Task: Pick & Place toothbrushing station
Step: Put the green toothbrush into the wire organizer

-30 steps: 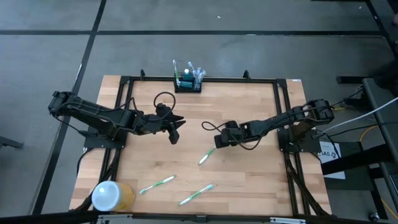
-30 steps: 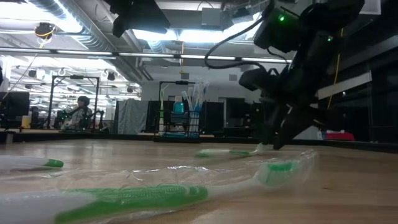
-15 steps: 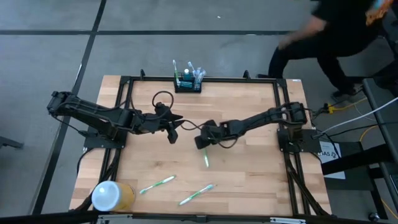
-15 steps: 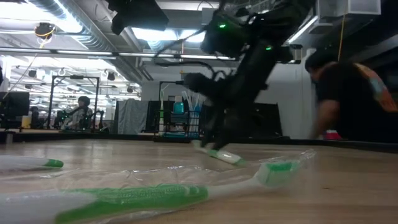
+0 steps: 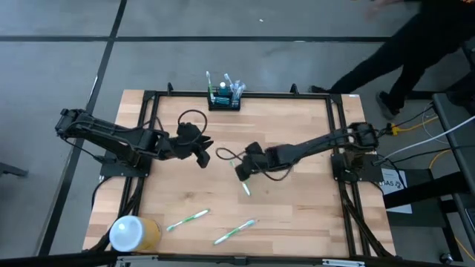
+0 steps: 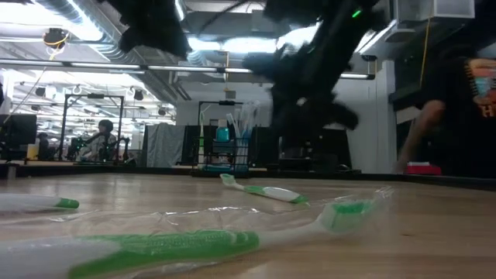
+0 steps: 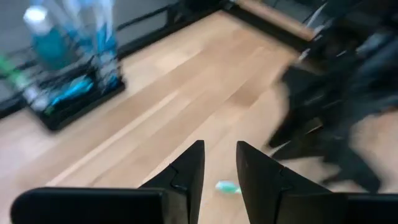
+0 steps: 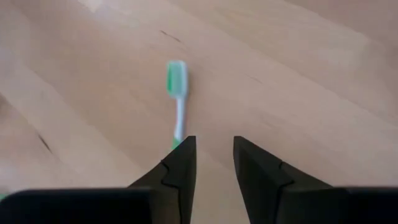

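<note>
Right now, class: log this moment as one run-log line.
left hand: open, empty, mid-table | right hand: open, over loose toothbrush | toothbrushing station: far edge, untouched

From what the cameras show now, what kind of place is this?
Probably a robotics lab or workshop: exposed ceiling ducts and metal frame rigs behind a wooden table with two mounted arms, and a person seated at a far workstation.
</note>
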Robot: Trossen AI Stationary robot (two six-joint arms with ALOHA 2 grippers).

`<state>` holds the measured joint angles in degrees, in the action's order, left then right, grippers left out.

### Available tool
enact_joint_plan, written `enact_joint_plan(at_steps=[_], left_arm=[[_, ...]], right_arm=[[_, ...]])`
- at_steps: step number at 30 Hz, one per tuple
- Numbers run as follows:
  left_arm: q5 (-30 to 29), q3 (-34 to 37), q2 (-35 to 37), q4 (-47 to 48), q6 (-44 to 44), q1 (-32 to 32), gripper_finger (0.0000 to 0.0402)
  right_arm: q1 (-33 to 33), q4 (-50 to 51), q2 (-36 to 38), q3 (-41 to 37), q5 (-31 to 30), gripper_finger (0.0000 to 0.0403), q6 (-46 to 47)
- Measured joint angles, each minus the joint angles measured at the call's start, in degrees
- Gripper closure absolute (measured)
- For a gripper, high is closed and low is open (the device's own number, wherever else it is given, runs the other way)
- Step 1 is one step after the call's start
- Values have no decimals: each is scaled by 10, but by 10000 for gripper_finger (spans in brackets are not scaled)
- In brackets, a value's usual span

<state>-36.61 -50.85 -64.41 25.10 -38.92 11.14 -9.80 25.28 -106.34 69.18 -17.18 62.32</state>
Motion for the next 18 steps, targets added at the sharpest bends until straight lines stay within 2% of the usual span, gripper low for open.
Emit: enact_joint_plan(at_steps=[3,5,9,13,15,18], left_arm=[[-13,0,-3,48,-47,0,314],[-36,0,-1,44,-53,5,314],[-71,-1,13,18,-40,19,314],[-79,-1,14,45,-68,20,313],[-72,-1,10,78,-114,20,313],[-54,0,-1,145,-238,20,313]], right_arm=[[-33,42,31,-18,-42,293,29],[-52,51,52,-46,-54,293,61],[-76,47,89,-113,-64,293,134],[-106,16,133,-172,-84,293,177],[-129,-11,166,-196,-113,293,177],[-167,-42,218,-221,-156,293,165]])
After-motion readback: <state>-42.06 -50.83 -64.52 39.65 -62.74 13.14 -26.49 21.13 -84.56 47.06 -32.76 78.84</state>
